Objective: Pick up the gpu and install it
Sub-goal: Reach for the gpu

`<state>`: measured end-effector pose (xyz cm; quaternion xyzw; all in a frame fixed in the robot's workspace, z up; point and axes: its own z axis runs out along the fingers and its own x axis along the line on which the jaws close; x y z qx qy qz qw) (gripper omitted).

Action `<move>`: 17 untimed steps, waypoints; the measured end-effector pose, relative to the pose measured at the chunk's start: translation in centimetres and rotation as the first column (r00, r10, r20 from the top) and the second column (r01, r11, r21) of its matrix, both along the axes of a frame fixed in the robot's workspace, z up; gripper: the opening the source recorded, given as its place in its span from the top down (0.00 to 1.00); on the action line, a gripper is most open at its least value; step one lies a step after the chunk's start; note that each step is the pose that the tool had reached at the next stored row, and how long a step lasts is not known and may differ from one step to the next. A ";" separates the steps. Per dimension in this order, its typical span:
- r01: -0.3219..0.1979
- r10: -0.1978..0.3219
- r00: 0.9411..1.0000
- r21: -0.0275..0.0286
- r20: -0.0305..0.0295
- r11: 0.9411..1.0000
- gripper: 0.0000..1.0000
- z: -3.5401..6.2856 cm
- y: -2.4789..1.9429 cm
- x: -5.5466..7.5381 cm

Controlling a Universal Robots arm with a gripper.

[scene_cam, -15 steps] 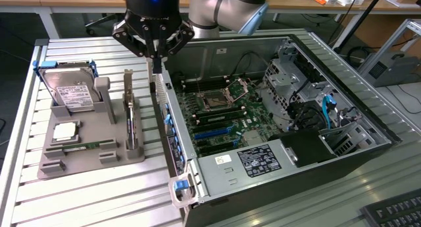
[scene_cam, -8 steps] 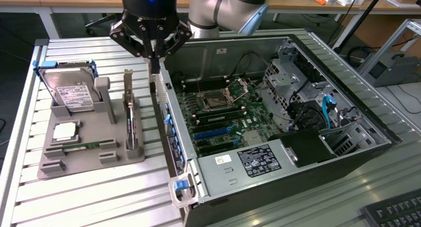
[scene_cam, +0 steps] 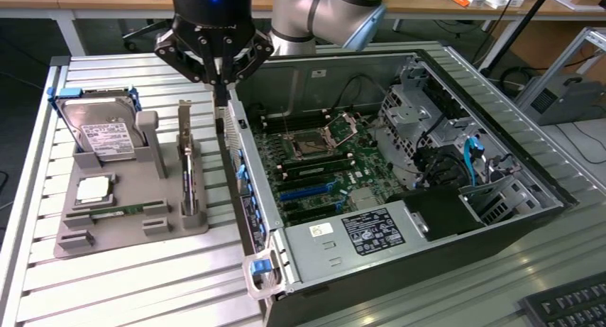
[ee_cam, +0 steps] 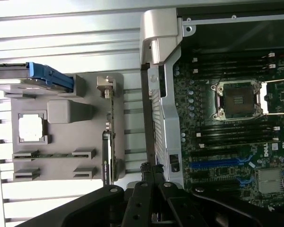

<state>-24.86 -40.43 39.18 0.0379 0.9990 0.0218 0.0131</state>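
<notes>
- The gripper (scene_cam: 220, 86) hangs over the rear wall of the open PC case (scene_cam: 331, 61), with its jaws pinched fully together.
- It looks empty-handed, though the dark case edge runs right behind the tips in the wrist view (ee_cam: 151, 169), so that's tough to call for sure.
- The gpu (scene_cam: 187, 172) stands on its long edge in a slot of the gray holder (scene_cam: 123, 224), silver bracket end pointing up. In the wrist view it's (ee_cam: 109, 137).
- That puts the card on the exterior view's left of the case, just beside it and apart from the gripper.
- The hard drive (scene_cam: 106, 139) sits propped in the same holder, further to the exterior view's left.
- The motherboard (scene_cam: 313, 164) lies exposed inside the case.
</notes>
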 end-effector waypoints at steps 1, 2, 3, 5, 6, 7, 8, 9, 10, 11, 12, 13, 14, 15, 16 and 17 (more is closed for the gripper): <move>0.000 0.000 1.000 0.000 0.000 1.000 0.89 0.00 0.00 0.0; 0.000 0.000 1.000 0.000 0.000 1.000 0.89 0.00 0.00 -0.1; 0.000 0.000 1.000 0.000 0.000 1.000 0.89 0.00 0.00 -0.1; 0.000 0.000 1.000 0.000 0.000 1.000 0.89 -0.01 0.00 -0.1; 0.000 0.000 1.000 0.000 0.000 1.000 0.89 -0.01 0.00 -0.2; 0.000 0.000 1.000 0.000 0.000 1.000 0.89 -0.01 0.00 -0.2; 0.000 0.000 1.000 0.000 0.000 1.000 0.89 -0.01 -0.01 -0.3; 0.000 0.000 1.000 0.000 0.000 1.000 0.89 -0.01 0.00 -0.3; 0.000 0.000 1.000 0.000 0.000 1.000 0.89 -0.01 -0.01 -0.3; 0.000 0.000 1.000 0.000 0.000 1.000 0.89 -0.01 -0.01 -0.4; 0.000 0.000 1.000 0.000 0.000 1.000 0.89 -0.01 -0.01 -0.4; 0.000 0.000 1.000 0.000 0.000 1.000 0.89 -0.01 -0.01 -0.4; 0.000 0.000 1.000 0.000 0.000 1.000 0.89 -0.01 -0.01 -0.4; 0.000 0.000 1.000 0.000 0.000 1.000 0.89 -0.01 -0.01 -0.5; 0.000 0.000 1.000 0.000 0.000 1.000 0.89 -0.02 -0.01 -0.5; 0.000 0.000 1.000 0.000 0.000 1.000 0.89 -0.02 -0.01 -0.5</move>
